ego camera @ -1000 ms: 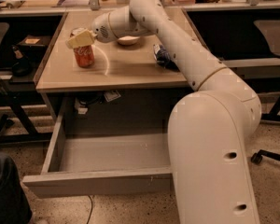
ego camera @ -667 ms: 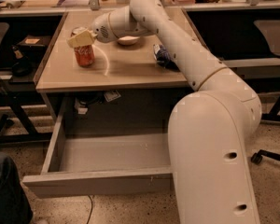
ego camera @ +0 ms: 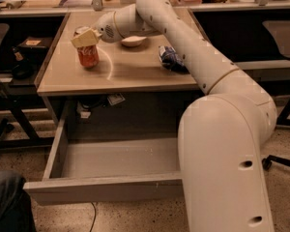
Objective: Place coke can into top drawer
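Note:
The coke can [ego camera: 88,57], red with a silver top, stands on the left part of the beige desk top [ego camera: 135,74]. My gripper [ego camera: 85,36] sits right at the can's top rim, reaching in from the right, and its beige tip covers the near side of the rim. The top drawer [ego camera: 104,190] is pulled fully out below the desk, its plain grey inside [ego camera: 121,156] holding small white items and cables at the back left. My large white arm [ego camera: 222,144] rises at the right and covers the drawer's right end.
A white bowl [ego camera: 134,41] lies behind the gripper's wrist and a blue crinkled bag [ego camera: 170,58] to its right on the desk. A dark desk with clutter [ego camera: 19,57] stands left, an office chair base [ego camera: 280,161] right, a dark cloth shape [ego camera: 7,202] bottom left.

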You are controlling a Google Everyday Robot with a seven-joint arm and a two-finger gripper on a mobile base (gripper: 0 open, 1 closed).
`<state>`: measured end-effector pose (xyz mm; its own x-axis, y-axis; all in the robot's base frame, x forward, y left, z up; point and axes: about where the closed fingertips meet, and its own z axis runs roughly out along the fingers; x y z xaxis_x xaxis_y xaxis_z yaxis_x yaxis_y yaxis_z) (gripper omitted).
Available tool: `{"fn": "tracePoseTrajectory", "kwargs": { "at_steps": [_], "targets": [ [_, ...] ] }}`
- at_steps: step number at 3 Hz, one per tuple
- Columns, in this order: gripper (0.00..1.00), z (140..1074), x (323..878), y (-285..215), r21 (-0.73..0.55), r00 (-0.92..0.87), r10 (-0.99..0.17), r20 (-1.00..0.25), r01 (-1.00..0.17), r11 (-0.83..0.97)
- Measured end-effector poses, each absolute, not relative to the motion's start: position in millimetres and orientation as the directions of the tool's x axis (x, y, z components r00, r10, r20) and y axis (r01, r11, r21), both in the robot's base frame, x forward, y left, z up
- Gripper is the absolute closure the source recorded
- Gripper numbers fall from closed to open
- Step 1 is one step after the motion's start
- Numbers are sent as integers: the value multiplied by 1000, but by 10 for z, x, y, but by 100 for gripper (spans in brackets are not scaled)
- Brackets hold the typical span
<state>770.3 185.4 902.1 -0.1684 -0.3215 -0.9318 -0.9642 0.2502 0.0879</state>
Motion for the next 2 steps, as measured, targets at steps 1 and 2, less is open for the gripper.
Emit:
{"fn": "tracePoseTrajectory", "kwargs": {
  "at_steps": [1, 2],
  "targets": [
    [100, 9216, 7558, 1667, 76, -168, -306, -937, -954, 291],
    [100, 9334, 7283, 1353, 67, -188, -306, -933, -928, 367]
  ]
}}
